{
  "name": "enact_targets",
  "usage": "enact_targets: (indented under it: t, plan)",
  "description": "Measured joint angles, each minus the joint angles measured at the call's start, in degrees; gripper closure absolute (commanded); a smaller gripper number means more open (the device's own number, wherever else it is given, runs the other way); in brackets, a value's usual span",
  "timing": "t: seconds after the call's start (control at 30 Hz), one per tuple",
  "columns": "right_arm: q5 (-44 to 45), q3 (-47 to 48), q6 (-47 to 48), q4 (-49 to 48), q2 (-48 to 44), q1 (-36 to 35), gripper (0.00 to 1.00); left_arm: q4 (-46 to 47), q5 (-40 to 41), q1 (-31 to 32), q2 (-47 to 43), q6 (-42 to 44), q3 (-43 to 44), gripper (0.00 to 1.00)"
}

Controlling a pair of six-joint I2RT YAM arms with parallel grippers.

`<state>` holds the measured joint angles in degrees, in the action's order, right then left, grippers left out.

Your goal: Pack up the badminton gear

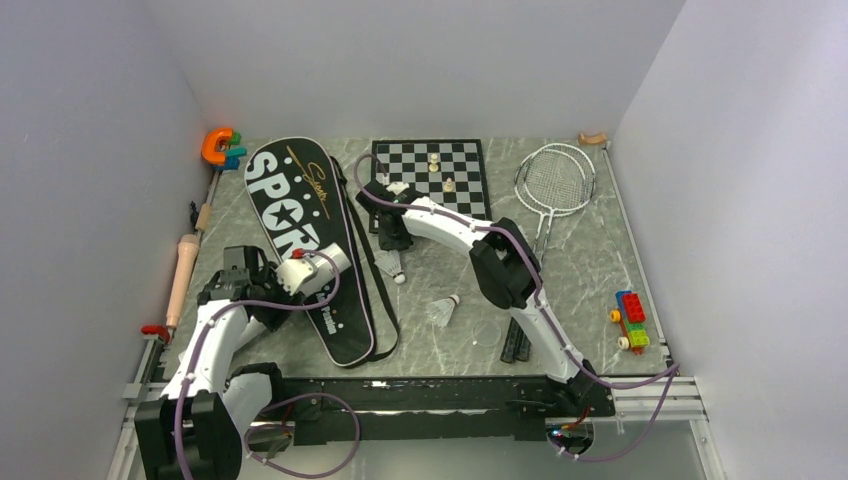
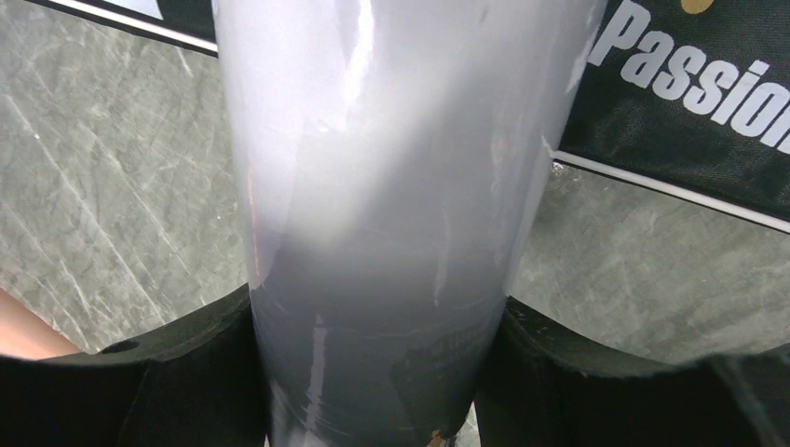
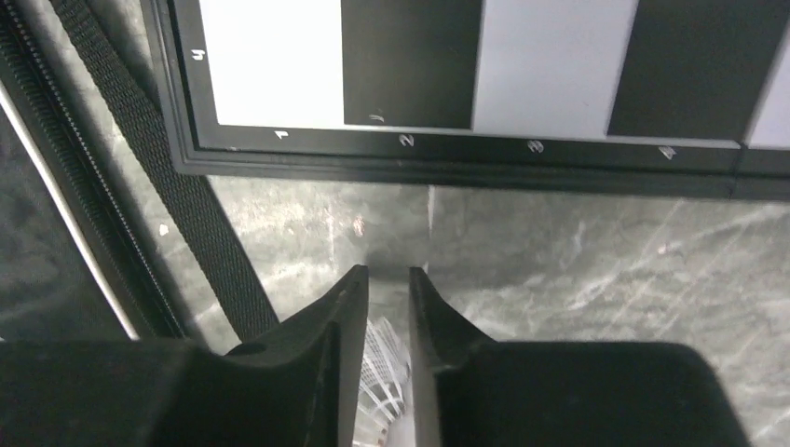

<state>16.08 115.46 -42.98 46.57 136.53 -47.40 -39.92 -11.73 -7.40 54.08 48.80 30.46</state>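
The tube (image 2: 401, 168) was clamped between the fingers of the left gripper (image 2: 377, 363), which were pressed against its two sides. It was held low at the near left of the table (image 1: 590, 260), with its far end over the near part of the bag (image 1: 300, 225). The bag was laid flat left of centre, lettered side up, its wide end turned away from the arms. The right gripper (image 3: 387, 273) was positioned close over the table just beside the near-left corner of the chessboard (image 1: 432, 175), next to the bag's strap (image 3: 186, 209). Its fingers were drawn close together, and the white feathers of a shuttlecock (image 3: 382, 384) were visible through the narrow gap between them. A second shuttlecock (image 1: 446, 309) could be seen lying on the table near the middle, apart from both grippers. The two rackets (image 1: 553, 180) were laid together at the far right, heads overlapping, their handles directed toward the arms and partly hidden under the right arm. Two pieces (image 1: 434, 160) were stood on the chessboard. A rod (image 1: 183, 275) was placed along the left edge, and bricks (image 1: 631, 318) near the right edge.
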Motion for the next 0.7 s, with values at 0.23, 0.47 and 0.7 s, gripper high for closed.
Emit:
enact_targets:
  t: [0.23, 0.47, 0.7]
  plan:
    - [-0.13, -5.81, -0.09, -0.5, -5.79, 0.0, 1.0, -1.57, -0.11, 0.42, -0.11, -0.13, 3.61, 0.44]
    - [-0.09, -15.26, -0.35, -2.14, -16.41, 0.0, 1.0, -2.8, -0.98, 2.62, -1.7, -0.66, 5.11, 0.42]
    - [-1.01, -24.5, -1.2, -4.7, -27.26, 0.0, 0.76, -6.36, -7.08, 3.41, -3.61, -1.07, 7.56, 0.38]
